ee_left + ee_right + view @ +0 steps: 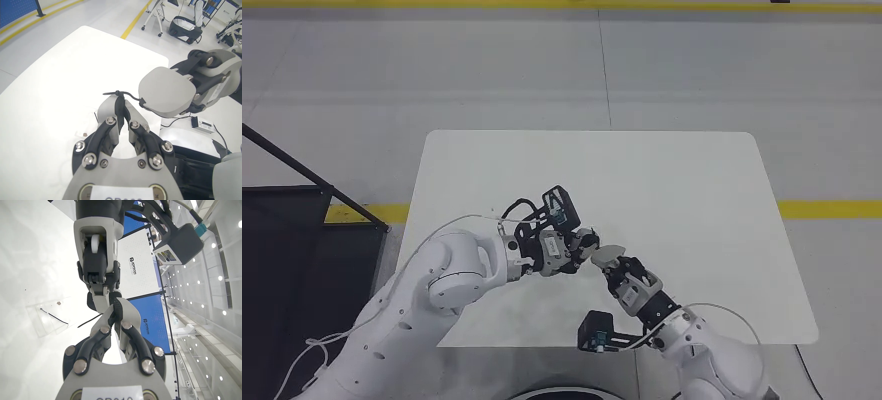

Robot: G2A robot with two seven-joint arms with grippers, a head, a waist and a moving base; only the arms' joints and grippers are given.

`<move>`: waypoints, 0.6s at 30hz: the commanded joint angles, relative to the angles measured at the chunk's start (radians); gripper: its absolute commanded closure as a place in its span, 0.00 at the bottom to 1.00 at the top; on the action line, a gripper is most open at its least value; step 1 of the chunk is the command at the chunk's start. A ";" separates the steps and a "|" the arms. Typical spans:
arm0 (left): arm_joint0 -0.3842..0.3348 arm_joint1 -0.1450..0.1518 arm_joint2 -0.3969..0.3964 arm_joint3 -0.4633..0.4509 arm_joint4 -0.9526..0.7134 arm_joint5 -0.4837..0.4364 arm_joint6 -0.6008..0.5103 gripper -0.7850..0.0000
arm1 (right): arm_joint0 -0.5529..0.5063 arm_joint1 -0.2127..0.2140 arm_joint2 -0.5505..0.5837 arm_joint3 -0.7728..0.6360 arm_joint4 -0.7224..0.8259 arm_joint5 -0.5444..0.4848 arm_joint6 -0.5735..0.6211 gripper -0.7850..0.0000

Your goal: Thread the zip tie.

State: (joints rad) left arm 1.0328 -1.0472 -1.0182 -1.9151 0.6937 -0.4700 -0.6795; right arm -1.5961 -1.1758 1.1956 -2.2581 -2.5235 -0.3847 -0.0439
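Over the front-middle of the white table (672, 180), the two grippers meet tip to tip, up off the surface. Container-wise there's just one clear plastic bag (47, 323) lying flat on the table with a thin black spare tie (56, 318) in it. It's hard to say if its end pokes past the bag's edge.

The left gripper (120, 100) is clamped on the black zip tie (130, 95) right by its head, and a short end sticks out beyond. The strap then runs across to the right gripper (143, 103), which is pinched down on it too. How much strap sits between those pads is hidden.

A black strip (88, 320) also peeks out beside the right gripper's finger. Can't tell if that's the same tie.
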 commanded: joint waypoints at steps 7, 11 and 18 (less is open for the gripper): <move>0.006 -0.002 0.002 -0.005 0.011 0.001 0.007 1.00 | 0.013 -0.001 0.002 0.005 0.034 -0.026 0.022 1.00; 0.008 -0.003 0.002 -0.002 0.000 0.009 0.005 1.00 | 0.010 -0.001 0.004 0.001 0.050 -0.012 0.017 0.97; -0.004 -0.006 -0.016 0.031 -0.068 0.016 0.029 1.00 | -0.008 0.004 0.029 0.001 0.099 0.006 -0.044 0.51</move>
State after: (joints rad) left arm 1.0312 -1.0533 -1.0305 -1.8898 0.6366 -0.4525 -0.6553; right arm -1.6010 -1.1728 1.2185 -2.2585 -2.4327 -0.3808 -0.0768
